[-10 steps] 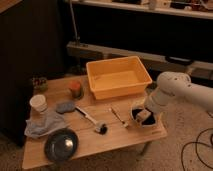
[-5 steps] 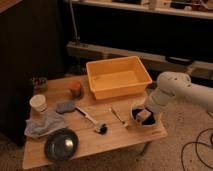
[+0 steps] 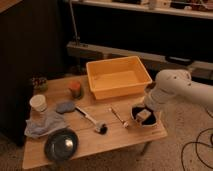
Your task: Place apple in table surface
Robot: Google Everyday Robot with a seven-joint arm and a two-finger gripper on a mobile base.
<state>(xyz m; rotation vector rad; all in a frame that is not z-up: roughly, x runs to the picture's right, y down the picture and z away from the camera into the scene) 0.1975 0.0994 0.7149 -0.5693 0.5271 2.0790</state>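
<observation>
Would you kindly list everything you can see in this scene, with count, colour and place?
table surface: one, light wood, centre of view.
tub: one, yellow, back of table.
apple: one, orange-red, left of the tub.
metal cup: one, dark, back left corner.
paper cup: one, white, left edge.
pad: one, blue-grey, beside the paper cup.
cloth: one, grey, front left.
plate: one, dark, front left edge.
brush: one, dark head, table centre.
bowl: one, white, front right.
arm: one, white, right of table.
gripper: one, white, at the bowl.
</observation>
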